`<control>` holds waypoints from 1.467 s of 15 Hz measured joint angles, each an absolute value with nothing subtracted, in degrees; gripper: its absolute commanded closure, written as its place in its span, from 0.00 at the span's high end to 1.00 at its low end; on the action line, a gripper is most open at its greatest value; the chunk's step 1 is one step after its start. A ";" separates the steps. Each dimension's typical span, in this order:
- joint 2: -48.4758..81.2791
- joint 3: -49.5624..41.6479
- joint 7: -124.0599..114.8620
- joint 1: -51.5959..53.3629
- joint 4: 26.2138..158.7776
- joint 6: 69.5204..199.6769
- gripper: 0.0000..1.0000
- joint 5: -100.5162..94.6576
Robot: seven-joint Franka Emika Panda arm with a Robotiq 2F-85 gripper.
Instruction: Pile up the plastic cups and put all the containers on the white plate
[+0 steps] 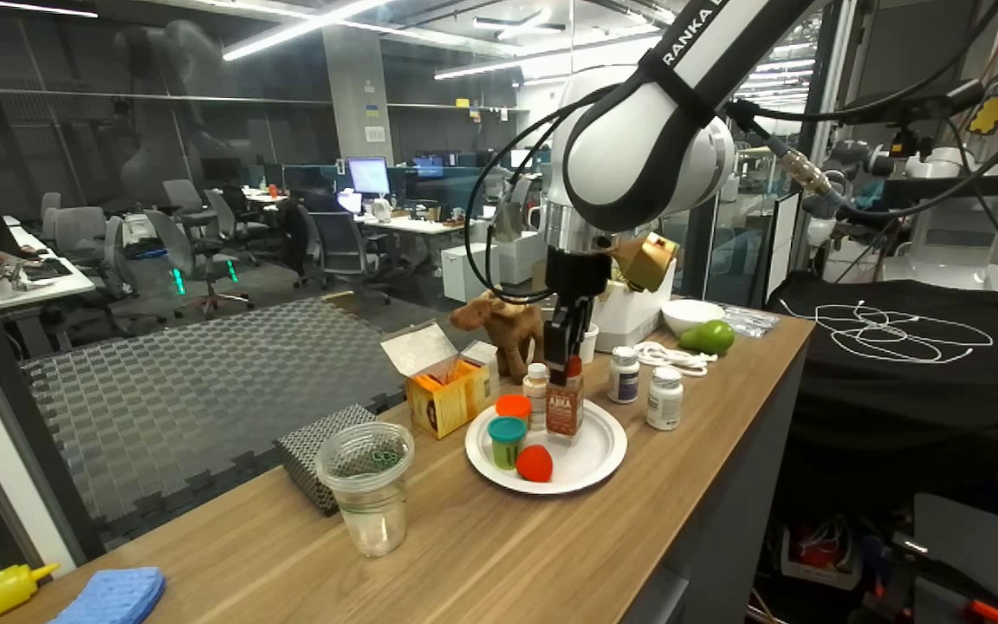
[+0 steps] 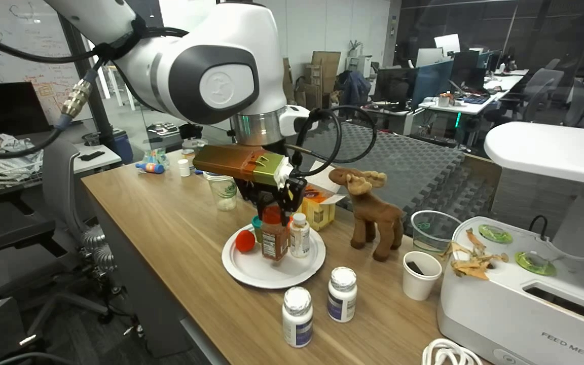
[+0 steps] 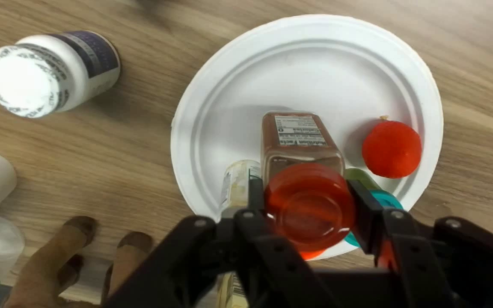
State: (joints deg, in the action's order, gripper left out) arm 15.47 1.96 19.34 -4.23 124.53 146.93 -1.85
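My gripper (image 1: 561, 371) is shut on the red lid of a square spice bottle (image 1: 565, 413), held upright over the white plate (image 1: 607, 464); I cannot tell if its base touches. In the wrist view, the fingers (image 3: 306, 205) flank the lid. Around it on the plate are a white-capped bottle (image 2: 300, 241), a teal-lidded jar (image 1: 508, 446), an orange-lidded jar (image 1: 513, 406) and a red round object (image 3: 392, 149). Two white bottles (image 2: 297, 319) (image 2: 342, 296) stand beside the plate. A clear plastic cup (image 1: 369, 494) with layered rims stands apart. Another clear cup (image 2: 431, 233) stands behind the toy moose.
The brown toy moose (image 2: 375, 218) and an open yellow box (image 1: 447, 394) stand behind the plate. A white paper cup (image 2: 420, 279) is by a white appliance (image 2: 525, 314). A dark patterned box (image 1: 317, 451), a white bowl (image 1: 691, 314) and a green fruit (image 1: 711, 336) are on the table.
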 measured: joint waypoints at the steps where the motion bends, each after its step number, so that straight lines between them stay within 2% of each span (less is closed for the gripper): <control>1: 15.53 2.21 19.34 -4.11 124.53 146.93 0.28 -1.84; 10: 17.74 2.92 19.31 -3.61 124.26 150.47 0.27 -1.26; 11: 18.25 2.98 19.31 -3.61 124.17 150.79 0.31 -1.21; 12: 18.70 3.07 19.31 -3.61 124.14 151.08 0.75 -1.19; 13: 19.04 3.20 19.31 -3.61 124.08 151.37 0.75 -1.18; 16: 19.21 3.49 19.32 -3.61 123.93 151.73 0.96 -1.13; 17: 19.19 3.50 19.32 -3.62 123.93 151.98 1.00 -1.13; 22: 16.75 1.99 19.18 -4.31 124.48 152.99 1.00 -1.18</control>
